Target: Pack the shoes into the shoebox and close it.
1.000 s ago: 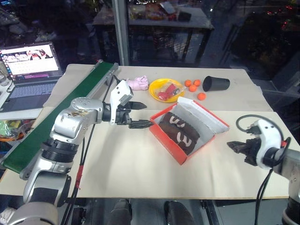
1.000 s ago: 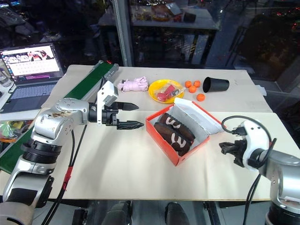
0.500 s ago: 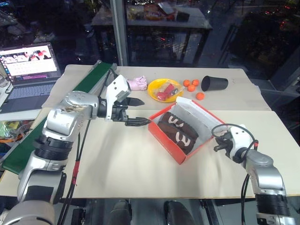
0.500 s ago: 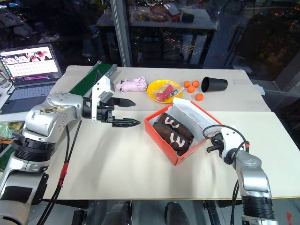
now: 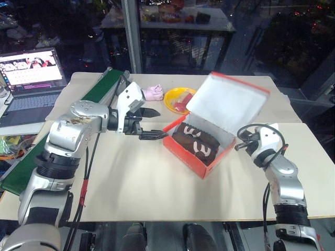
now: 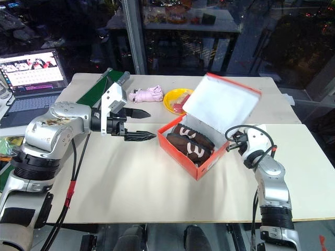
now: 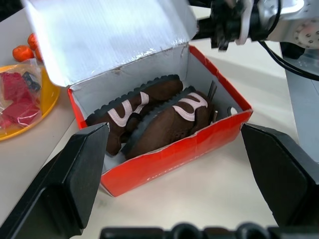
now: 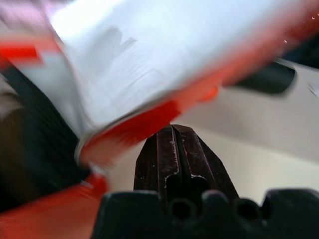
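Item: shoebox [image 5: 201, 159], red-orange, white inside, standing on the table [image 5: 157, 193] near its middle; taken as landmark. Contents: the shoes [image 7: 149, 117], both dark brown with pale laces, lying side by side inside the shoebox. Lid [image 5: 227, 107]: raised, standing steeply up from the far long wall of the shoebox, white inner face toward the robot. Right gripper [image 5: 239, 146]: fingers pressed together, holding nothing, just beside the shoebox's right end and under the lid's lower edge, seemingly pushing it. Left gripper [image 5: 151, 124]: fingers spread wide, empty, hovering just off the shoebox's left end. Beyond the shoebox: yellow bowl [image 5: 175, 98], partly hidden by the lid; pink plush bundle [image 5: 153, 92] to its left. Step in hand, by judgement: packing done, closing under way. Next move calls for carrying the lid past upright and down over the shoes, the open hand steadying the box against sliding. Change from a second ago: lid then lay folded back flat behind the shoebox; right gripper was well off to its right and has swung in beneath it.
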Available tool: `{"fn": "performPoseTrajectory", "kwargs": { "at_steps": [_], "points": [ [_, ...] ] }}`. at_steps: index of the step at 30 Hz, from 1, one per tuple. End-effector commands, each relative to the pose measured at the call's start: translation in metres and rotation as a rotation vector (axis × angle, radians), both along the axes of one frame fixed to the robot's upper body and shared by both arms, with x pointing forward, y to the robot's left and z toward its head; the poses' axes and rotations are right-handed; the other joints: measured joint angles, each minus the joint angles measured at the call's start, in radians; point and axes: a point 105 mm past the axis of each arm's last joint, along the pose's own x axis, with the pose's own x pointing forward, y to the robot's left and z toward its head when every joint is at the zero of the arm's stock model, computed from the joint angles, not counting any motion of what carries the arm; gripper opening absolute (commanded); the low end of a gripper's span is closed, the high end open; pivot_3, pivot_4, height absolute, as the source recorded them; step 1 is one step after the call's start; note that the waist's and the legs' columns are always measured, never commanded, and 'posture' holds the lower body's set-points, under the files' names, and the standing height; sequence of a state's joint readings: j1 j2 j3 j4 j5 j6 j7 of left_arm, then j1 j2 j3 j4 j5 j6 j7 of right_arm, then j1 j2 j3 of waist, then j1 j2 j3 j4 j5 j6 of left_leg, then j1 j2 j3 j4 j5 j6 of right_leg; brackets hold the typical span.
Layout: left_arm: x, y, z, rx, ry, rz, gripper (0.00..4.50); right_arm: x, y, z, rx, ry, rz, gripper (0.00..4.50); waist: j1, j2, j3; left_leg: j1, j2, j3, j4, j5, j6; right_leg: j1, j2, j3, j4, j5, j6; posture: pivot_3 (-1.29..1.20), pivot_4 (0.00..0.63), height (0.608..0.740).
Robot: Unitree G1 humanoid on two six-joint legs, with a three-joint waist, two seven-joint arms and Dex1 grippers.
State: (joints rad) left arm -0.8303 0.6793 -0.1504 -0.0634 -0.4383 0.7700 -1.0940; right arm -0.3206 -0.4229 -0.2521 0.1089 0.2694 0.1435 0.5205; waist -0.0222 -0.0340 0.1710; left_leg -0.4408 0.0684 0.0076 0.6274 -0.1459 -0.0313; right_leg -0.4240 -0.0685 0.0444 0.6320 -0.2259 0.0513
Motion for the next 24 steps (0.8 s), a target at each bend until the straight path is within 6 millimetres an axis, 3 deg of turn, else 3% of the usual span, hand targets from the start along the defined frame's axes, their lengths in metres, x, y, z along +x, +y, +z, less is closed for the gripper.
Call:
{"fn": "performPoseTrajectory", "kwargs": {
  "at_steps": [1, 8, 12, 16, 19, 24],
  "points": [
    [-0.003, -0.003, 0.017, -0.016, -0.055, -0.020, 4.50, -0.012, 0.011, 0.019, 0.082, -0.026, 0.109, 0.09, 0.001, 0.000, 0.000, 0.000, 0.000, 0.000, 0.000, 0.000, 0.000, 0.000, 0.000, 0.000, 0.000, 0.000, 0.000, 0.00, 0.150, 0.740],
    [-0.002, -0.004, 0.016, -0.013, -0.054, -0.023, 4.50, -0.029, 0.038, 0.007, 0.045, 0.126, 0.269, 0.09, 0.004, 0.000, 0.000, 0.000, 0.000, 0.000, 0.001, 0.000, 0.000, 0.000, 0.000, 0.000, 0.001, 0.000, 0.000, 0.00, 0.150, 0.740],
    [-0.002, -0.003, 0.014, -0.020, -0.049, -0.010, 4.50, -0.026, 0.052, 0.011, 0.042, 0.170, 0.293, 0.09, 0.004, 0.000, 0.000, 0.000, 0.000, 0.000, 0.001, 0.000, 0.000, 0.000, 0.001, 0.000, 0.001, 0.000, 0.000, 0.00, 0.150, 0.740],
    [-0.001, 0.000, 0.009, -0.021, -0.036, 0.010, 4.50, -0.027, 0.084, 0.011, 0.078, 0.212, 0.380, 0.09, 0.003, 0.000, 0.000, 0.000, 0.000, 0.000, 0.001, 0.000, 0.000, 0.000, 0.001, 0.001, 0.001, 0.000, 0.000, 0.00, 0.150, 0.740],
    [0.000, 0.001, 0.004, -0.017, -0.030, 0.025, 4.50, -0.028, 0.098, -0.003, 0.039, 0.276, 0.400, 0.09, 0.005, 0.000, 0.000, 0.000, 0.000, -0.001, 0.001, 0.000, 0.000, 0.000, 0.001, 0.001, 0.001, 0.000, 0.000, 0.00, 0.150, 0.740],
    [-0.001, 0.002, 0.000, -0.027, -0.024, 0.041, 4.50, -0.037, 0.109, -0.060, -0.150, 0.500, 0.409, 0.09, 0.010, 0.000, 0.000, 0.000, 0.000, -0.001, 0.002, 0.000, 0.000, 0.000, 0.001, 0.001, 0.001, 0.000, 0.000, 0.00, 0.150, 0.740]
  ]
}}
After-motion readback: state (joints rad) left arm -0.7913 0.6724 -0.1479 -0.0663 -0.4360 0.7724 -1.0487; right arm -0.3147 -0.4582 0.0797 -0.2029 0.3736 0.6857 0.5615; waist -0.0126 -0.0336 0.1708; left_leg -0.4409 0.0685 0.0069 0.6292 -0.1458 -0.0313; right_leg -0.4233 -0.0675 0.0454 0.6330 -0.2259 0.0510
